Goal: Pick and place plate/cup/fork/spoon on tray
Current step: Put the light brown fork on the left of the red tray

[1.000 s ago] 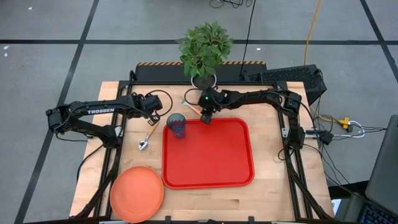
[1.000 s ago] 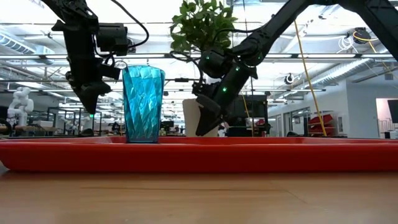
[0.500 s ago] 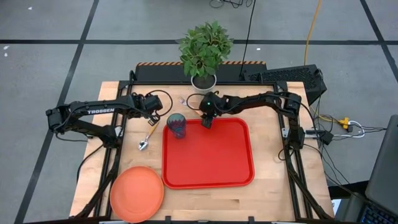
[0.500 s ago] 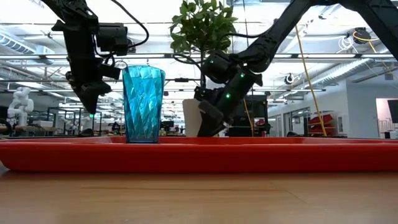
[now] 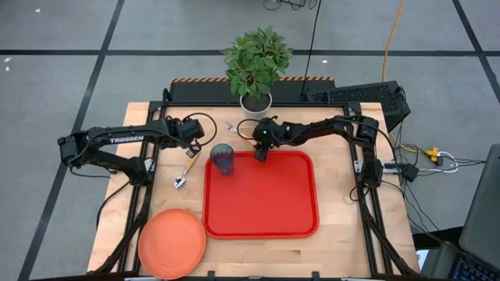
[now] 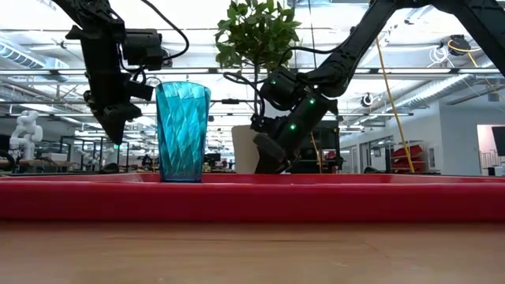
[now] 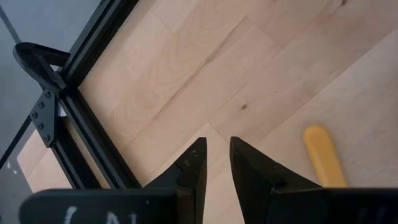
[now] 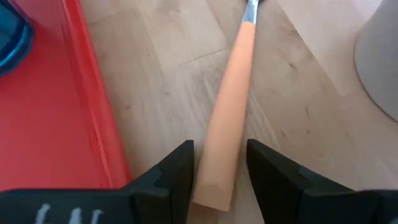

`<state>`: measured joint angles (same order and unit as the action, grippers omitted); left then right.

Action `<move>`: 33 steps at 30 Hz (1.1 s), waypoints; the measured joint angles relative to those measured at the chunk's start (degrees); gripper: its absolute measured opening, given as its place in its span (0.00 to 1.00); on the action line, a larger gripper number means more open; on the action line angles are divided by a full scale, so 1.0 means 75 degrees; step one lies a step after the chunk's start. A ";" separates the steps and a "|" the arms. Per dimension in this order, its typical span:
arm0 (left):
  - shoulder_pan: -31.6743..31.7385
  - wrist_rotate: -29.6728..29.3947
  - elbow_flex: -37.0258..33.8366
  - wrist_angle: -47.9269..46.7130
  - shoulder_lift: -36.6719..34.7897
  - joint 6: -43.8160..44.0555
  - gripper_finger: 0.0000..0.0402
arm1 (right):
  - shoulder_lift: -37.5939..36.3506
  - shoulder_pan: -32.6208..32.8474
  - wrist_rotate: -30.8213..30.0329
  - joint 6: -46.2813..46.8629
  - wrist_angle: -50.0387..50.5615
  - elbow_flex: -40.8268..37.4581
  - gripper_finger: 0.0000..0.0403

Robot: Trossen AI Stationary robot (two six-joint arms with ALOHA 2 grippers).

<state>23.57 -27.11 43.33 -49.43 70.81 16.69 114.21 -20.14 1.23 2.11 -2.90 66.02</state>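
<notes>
The red tray [image 5: 266,199] lies mid-table, and the teal cup [image 5: 222,158] stands upright in its far left corner. The fork [image 8: 227,118] lies flat on the wood just beyond the tray's far rim. My right gripper [image 8: 219,144] is open and low over it, one finger on each side of the orange handle's free end without touching it. The spoon [image 5: 186,170] lies on the table left of the tray. Above it, my left gripper [image 7: 217,143] stands open by a narrow gap with nothing between its fingers. The orange plate [image 5: 172,242] rests at the near left.
A white pot with a green plant [image 5: 255,97] stands just beyond the fork, close to my right gripper. A black keyboard [image 5: 367,97] sits at the far right. Black frame rails [image 7: 93,124] run along the table's left side. Most of the tray's floor is bare.
My right gripper has sunk toward the table beside the tray's far rim and now straddles the fork's handle end. Its fingers stay apart.
</notes>
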 joint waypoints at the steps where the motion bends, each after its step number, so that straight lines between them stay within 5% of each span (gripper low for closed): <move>1: 0.0000 0.0000 0.0000 0.0000 0.0000 0.0000 0.18 | 0.0000 0.0002 -0.0016 0.0000 0.0001 0.0000 0.33; 9: 0.0000 0.0000 0.0000 0.0000 0.0000 0.0000 0.18 | 0.0000 0.0020 -0.0351 -0.0182 0.0010 0.0003 0.15; 26: -0.0003 0.0002 0.0000 0.0002 -0.0003 0.0049 0.18 | -0.0545 0.0050 -0.0410 -0.0195 0.0389 0.0000 0.15; 33: -0.0003 0.0000 0.0000 0.0029 -0.0003 0.0042 0.18 | -0.1694 0.0110 -0.0589 0.0205 0.2051 0.0003 0.15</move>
<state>23.55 -27.11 43.33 -49.21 70.78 17.00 101.51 -19.32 -3.18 3.65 12.48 66.04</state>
